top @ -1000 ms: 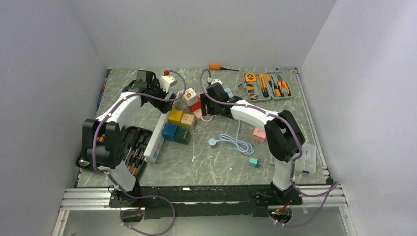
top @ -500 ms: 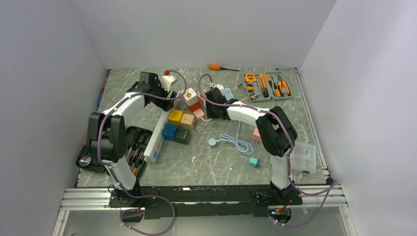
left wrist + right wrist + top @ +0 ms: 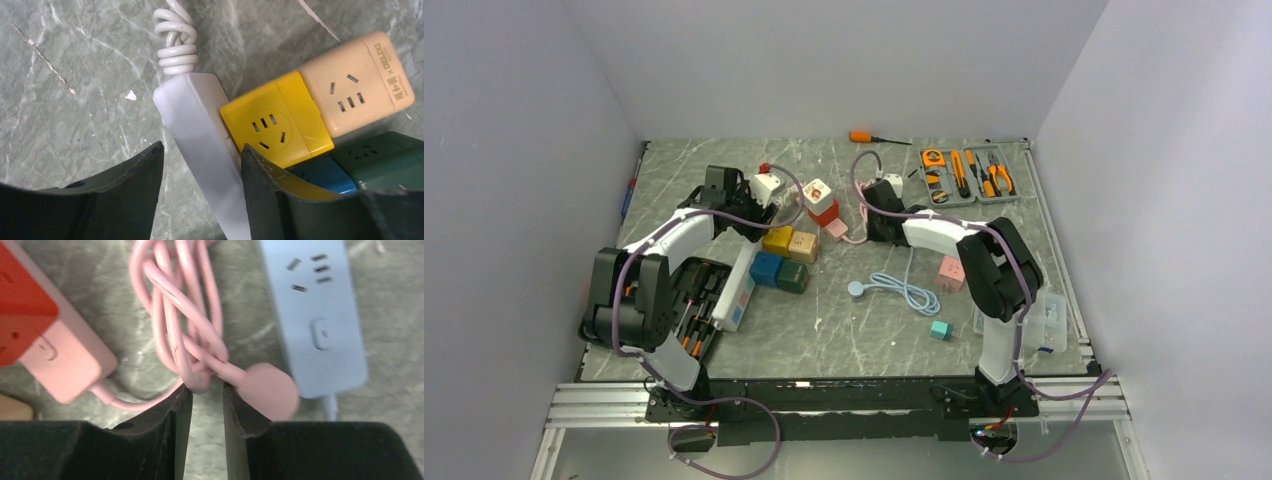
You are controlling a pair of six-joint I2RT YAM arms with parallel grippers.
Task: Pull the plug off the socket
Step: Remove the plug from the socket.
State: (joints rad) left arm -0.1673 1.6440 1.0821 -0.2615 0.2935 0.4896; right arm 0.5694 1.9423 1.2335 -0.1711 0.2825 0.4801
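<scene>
A long white power strip (image 3: 200, 125) with a coiled cord lies beside a yellow socket cube (image 3: 272, 125) and a beige one (image 3: 355, 85). My left gripper (image 3: 202, 150) straddles the strip's cord end, open, with the right finger against it and a gap on the left. A pink power strip (image 3: 65, 365) sits under a red socket cube (image 3: 20, 300). Its pink cable (image 3: 175, 305) is bunched and ends in a round pink plug (image 3: 270, 390) lying loose. My right gripper (image 3: 206, 387) stands narrowly open with a loop of that cable at its fingertips.
A pale blue power strip (image 3: 320, 315) lies right of the pink cable. Blue (image 3: 767, 268) and green (image 3: 793, 277) cubes adjoin the white strip (image 3: 734, 290). A tool case (image 3: 964, 175), screwdriver tray (image 3: 694, 305), light-blue cable (image 3: 894, 285) and clear box (image 3: 1044, 320) ring the work area.
My left gripper came down over the white strip's end. My right gripper shifted right along the pink cable. Both sets of jaws have narrowed.
</scene>
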